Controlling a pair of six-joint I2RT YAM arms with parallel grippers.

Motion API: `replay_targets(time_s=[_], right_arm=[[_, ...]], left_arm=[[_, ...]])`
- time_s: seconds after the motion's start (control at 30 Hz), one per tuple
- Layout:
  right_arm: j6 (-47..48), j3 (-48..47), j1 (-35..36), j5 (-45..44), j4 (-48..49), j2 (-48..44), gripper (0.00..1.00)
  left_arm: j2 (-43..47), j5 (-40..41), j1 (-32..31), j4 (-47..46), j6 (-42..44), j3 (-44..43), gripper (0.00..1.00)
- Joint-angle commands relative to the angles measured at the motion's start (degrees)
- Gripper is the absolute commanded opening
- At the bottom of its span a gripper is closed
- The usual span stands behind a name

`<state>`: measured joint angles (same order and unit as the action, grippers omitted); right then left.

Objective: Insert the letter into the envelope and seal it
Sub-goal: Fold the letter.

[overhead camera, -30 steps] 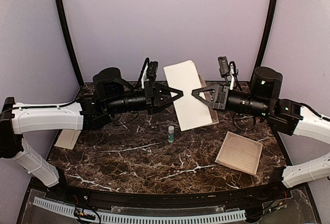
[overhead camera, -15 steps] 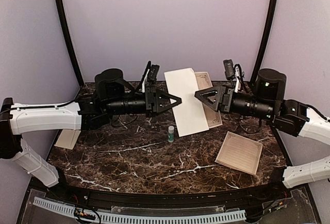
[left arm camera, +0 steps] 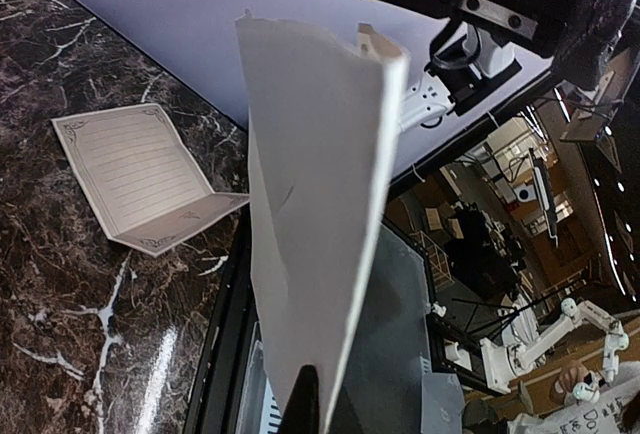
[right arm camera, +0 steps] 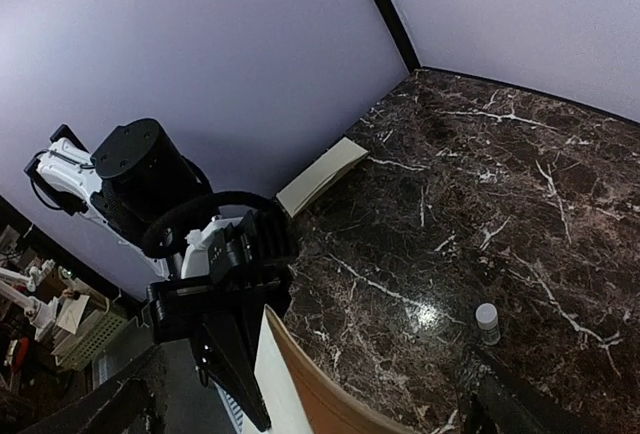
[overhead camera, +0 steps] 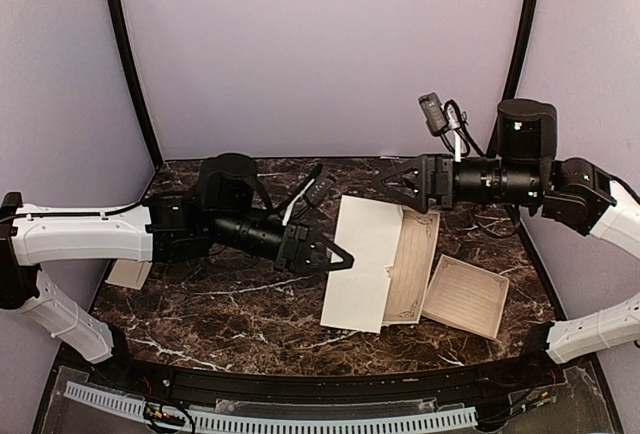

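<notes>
Top view: the left gripper (overhead camera: 345, 257) was clamped on the 9 o'clock edge of the envelope (overhead camera: 362, 254), jaws pressed together on the paper. The envelope was near the middle of the table (overhead camera: 230, 304), its long axis running roughly 12 to 6 o'clock. It was a plain cream face; no emblem could be made out.

Left wrist view: the envelope was seen at a slant and rose away from the fingertip (left arm camera: 302, 399) pinching its lower end. A second paper layer showed at its far top corner.

A bordered letter sheet (overhead camera: 415, 259) showed along the envelope's 3 o'clock edge, partly covered by it. Whether it was tucked inside or only behind, I could not tell.

The right gripper (overhead camera: 388, 176) hung above the table at the envelope's 1 o'clock, with its jaws spread wide. It touched nothing and was apart from both papers.

Other items:
- A folded bordered card (overhead camera: 465, 296) lay flat at the envelope's 4 o'clock, just beside the letter sheet.
- A cream paper stack (overhead camera: 128, 274) sat at the table's 9 o'clock edge, partly under the left arm.
- A small capped tube (right arm camera: 487, 322) stood upright on the marble. It was seen in the right wrist view only.
</notes>
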<state>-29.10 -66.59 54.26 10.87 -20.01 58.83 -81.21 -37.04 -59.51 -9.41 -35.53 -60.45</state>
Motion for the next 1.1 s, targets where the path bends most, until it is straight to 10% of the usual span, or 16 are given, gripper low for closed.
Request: replay_targets(time_s=[0.0, 0.7, 0.93, 1.07], right_arm=[[7.24, -4.16, -0.12, 10.21, -6.65, 4.09, 0.96], [5.86, -0.27, -0.12, 25.66, -0.81, 8.36, 0.36], [4.69, 1.02, -0.12, 26.63, 1.67, 7.66, 0.0], [4.73, 1.63, -0.12, 25.93, 1.47, 6.91, 0.0]], left_arm=[[1.24, -5.47, -1.86, 1.74, 4.51, 0.73, 0.0], [-1.62, -7.33, -5.03, 1.86, 5.05, -1.85, 0.0], [-1.69, -7.0, -5.36, 1.94, 5.03, -2.04, 0.0], [-0.62, -3.36, -5.36, 1.94, 4.92, -2.38, 0.43]])
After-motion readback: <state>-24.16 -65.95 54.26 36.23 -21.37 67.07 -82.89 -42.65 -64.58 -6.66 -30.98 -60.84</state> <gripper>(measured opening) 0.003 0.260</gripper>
